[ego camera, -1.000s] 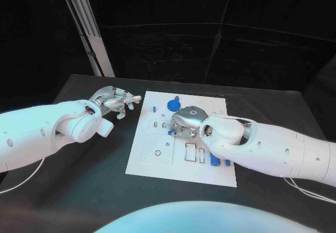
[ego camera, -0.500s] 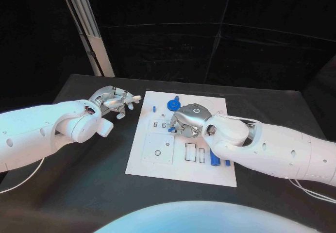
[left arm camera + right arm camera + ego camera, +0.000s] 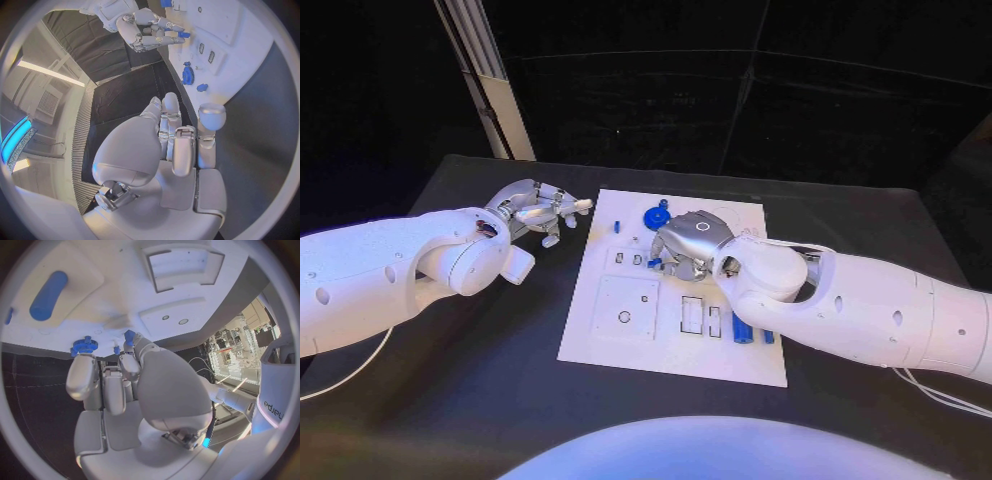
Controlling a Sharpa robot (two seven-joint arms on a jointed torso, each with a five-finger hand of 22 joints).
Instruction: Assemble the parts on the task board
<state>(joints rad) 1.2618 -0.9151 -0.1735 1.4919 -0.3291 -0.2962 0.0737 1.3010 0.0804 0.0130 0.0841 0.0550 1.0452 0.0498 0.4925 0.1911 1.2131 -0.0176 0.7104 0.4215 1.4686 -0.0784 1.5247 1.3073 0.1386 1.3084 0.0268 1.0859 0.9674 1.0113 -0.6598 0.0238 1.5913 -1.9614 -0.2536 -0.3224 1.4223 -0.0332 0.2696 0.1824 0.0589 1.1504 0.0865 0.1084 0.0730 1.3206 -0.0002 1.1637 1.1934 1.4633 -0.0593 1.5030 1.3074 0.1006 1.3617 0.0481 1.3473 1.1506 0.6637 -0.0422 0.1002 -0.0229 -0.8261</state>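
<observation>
White task board (image 3: 625, 335) with recessed slots and small blue parts (image 3: 652, 216).

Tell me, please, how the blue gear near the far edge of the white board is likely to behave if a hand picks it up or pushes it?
The blue gear looks like moulded plastic, so probably stiff and light. Its toothed rim should offer some grip. On edge its round shape might roll; on the board it would likely slide.

one task board (image 3: 629, 330), two hands, one blue gear (image 3: 651, 216), two blue bars (image 3: 738, 326)
</observation>
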